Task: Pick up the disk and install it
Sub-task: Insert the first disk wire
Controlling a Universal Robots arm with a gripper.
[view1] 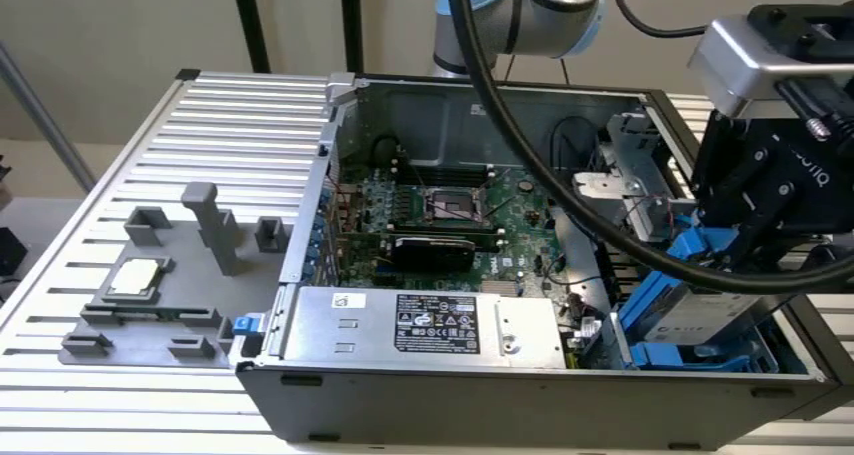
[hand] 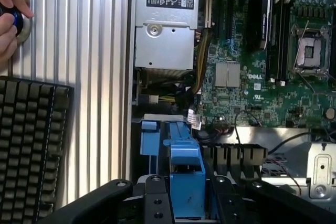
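In the exterior view the gripper (view1: 731,265) hangs over the near corner of the open computer case (view1: 534,395), on the exterior view's right, clamped on the disk (view1: 701,313). The disk is tilted. Its lower end sits down among the blue bay rails (view1: 661,355) and its upper end is lifted toward the gripper. Whether it touches the rails I cannot tell. To the exterior view's left of it lies the power supply (view1: 427,325), with the motherboard (view1: 441,210) farther back. Outside the case, on the grey tray (view1: 120,320) at the exterior view's left, sits a small chip (view1: 138,278), well apart from the work.

The step in hand looks like seating the disk in its bay. To do it well, I judge, the carrier should be square with the rails before any pressing. The thick black cable (view1: 470,65) draped across the case must not snag.

In the wrist view the gripper (hand: 188,198) has its black fingers (hand: 157,203) on either side of the disk (hand: 185,156), gripping its blue frame. The gripper's body hides this in the exterior view. This view also shows loose wires (hand: 198,66) beside the power supply (hand: 165,19) near the bay. On the table (hand: 89,77) are a keyboard (hand: 31,145) and a person's hand (hand: 9,3) on a knob. The exterior view alone gives the disk's tilt.
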